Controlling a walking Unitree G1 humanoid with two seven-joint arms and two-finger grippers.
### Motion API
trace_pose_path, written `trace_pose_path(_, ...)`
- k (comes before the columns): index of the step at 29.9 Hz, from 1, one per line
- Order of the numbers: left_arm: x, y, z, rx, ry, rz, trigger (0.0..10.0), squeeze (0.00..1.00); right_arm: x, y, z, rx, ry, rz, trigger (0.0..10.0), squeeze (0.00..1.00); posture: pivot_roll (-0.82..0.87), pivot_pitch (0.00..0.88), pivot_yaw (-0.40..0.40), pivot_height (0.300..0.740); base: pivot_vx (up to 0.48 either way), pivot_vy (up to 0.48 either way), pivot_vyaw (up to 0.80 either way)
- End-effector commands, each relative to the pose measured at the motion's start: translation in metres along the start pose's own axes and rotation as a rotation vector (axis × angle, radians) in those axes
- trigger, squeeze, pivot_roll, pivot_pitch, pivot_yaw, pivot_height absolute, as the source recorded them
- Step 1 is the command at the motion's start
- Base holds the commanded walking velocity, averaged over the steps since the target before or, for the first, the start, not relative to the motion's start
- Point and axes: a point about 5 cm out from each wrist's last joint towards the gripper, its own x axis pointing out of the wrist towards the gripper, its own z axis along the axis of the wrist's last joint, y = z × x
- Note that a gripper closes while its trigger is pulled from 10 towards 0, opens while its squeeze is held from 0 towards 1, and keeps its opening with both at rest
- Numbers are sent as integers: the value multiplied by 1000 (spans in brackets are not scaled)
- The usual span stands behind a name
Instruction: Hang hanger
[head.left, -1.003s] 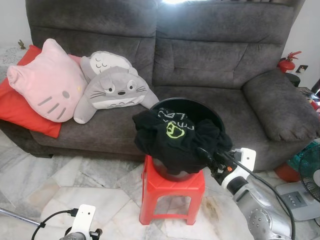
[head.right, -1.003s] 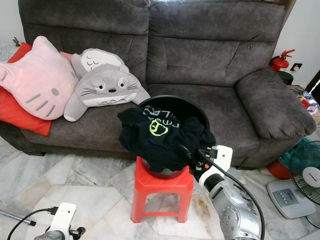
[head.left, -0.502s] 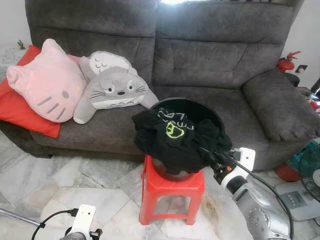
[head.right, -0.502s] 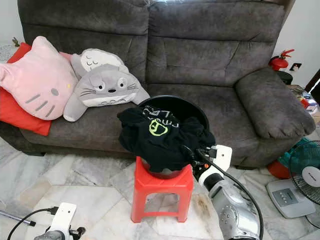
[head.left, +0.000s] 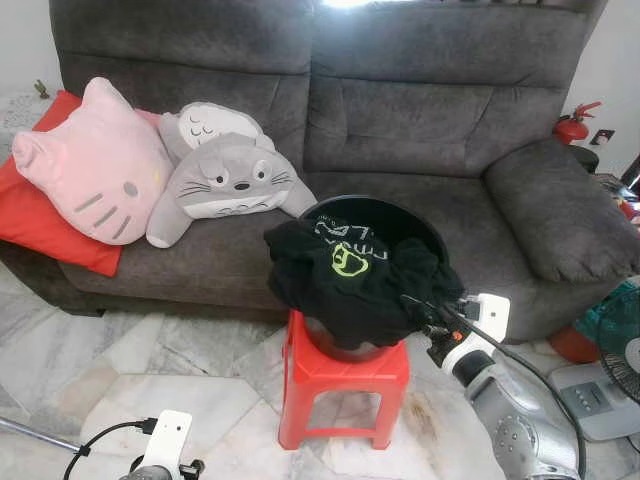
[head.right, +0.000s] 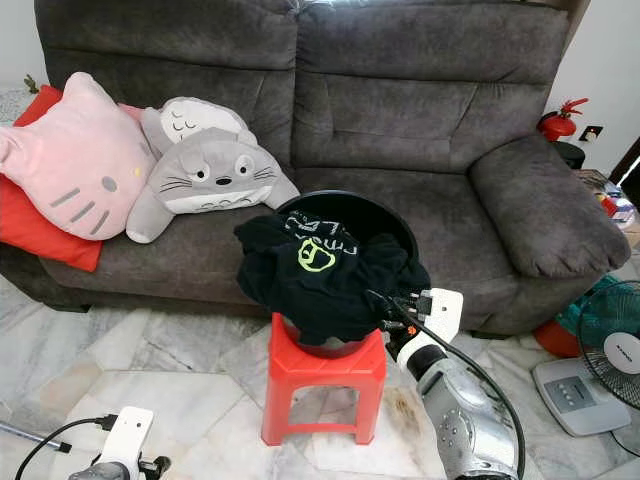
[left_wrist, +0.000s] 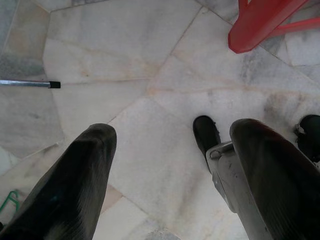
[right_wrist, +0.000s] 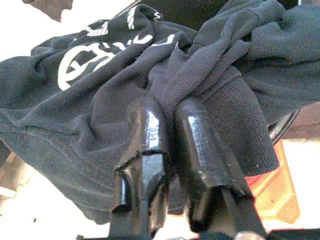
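Note:
A black T-shirt (head.left: 345, 275) with a green and white print lies bunched over a black bucket (head.left: 375, 203) that stands on a red plastic stool (head.left: 345, 375). My right gripper (head.left: 410, 302) reaches in from the right to the shirt's right edge. In the right wrist view its two black fingers (right_wrist: 145, 120) are pressed together on a raised fold of the shirt (right_wrist: 200, 75). My left gripper (left_wrist: 165, 137) hangs low over the marble floor with its fingers (left_wrist: 92, 150) spread apart and nothing between them.
A dark grey sofa (head.left: 420, 130) stands right behind the stool, with a pink cat cushion (head.left: 95, 165), a grey plush (head.left: 225, 180) and a red cushion (head.left: 35, 225). A fan (head.left: 620, 350) and a fire extinguisher (head.left: 575, 125) are at the right. A metal rod (left_wrist: 27, 84) lies on the floor at the left.
My right gripper has shifted slightly to the left while staying on the shirt's edge. The shirt, the bucket and the left arm look the same.

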Motion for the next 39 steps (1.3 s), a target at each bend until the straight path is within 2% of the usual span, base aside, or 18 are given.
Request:
trace_pose_path(1,0,-1,-4,11,16,-5,10000,0,1,-1,3,-9,-13,-6,0,0,-166,10,-51,740,0,0,0)
trace_pose_path(6,0,-1,-4,11,16,-4,10000,0,2,0,7,-15,-30,-4,0,0,-166,12,-50,740,0,0,0)
trace_pose_path(12,0,-1,-4,9,15,-3,10000,0,5,6,21,-44,-79,22,0,0,-166,12,-50,740,0,0,0)
trace_pose_path(16,0,-1,-3,6,14,-4,10000,0,9,13,34,-74,-110,59,0,0,-168,14,-50,740,0,0,0)
trace_pose_path(25,0,-2,-3,2,13,-3,10000,0,13,23,46,-113,-138,106,0,0,-167,13,-52,740,0,0,0)
trace_pose_path(34,0,-2,-2,-4,12,-8,10000,0,15,39,65,-171,-171,181,0,0,-166,11,-52,740,0,0,0)
trace_pose_path(39,0,-3,-2,-7,12,-17,10000,0,15,46,70,-246,-160,217,0,0,-169,7,-54,740,0,0,0)
